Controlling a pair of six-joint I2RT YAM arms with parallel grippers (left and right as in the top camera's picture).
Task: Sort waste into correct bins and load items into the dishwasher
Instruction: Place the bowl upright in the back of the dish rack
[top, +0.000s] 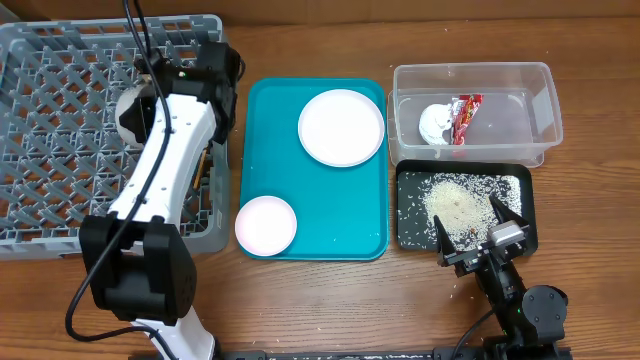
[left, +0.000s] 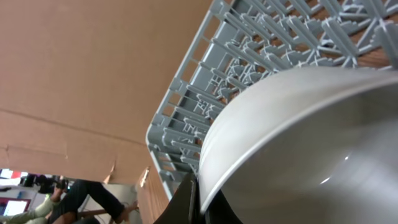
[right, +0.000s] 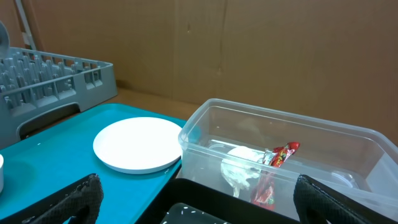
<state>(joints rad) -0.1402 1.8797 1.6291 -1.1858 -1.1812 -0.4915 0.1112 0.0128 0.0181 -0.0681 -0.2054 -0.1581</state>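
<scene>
Overhead: left claw (top: 148, 92) clamps a round white bowl (top: 128, 120) over the grey lattice plastic rack (top: 60, 130); right claw (top: 467, 213) gapes empty. Waste (top: 462, 115) binned; round white plate (top: 341, 126) and small pink bowl (top: 265, 224), left of it, not yet loaded.

- dish rack (top: 60, 100): grey moulded plastic, matt
- bowl (left: 298, 155): smooth, faintly glossy
- tub (top: 545, 95): clear, glossy plastic
- wrapper (top: 465, 115): red, crinkled, shiny film
- teal tray (top: 330, 210): smooth plastic
- table (top: 330, 300): wood grain, matt
</scene>
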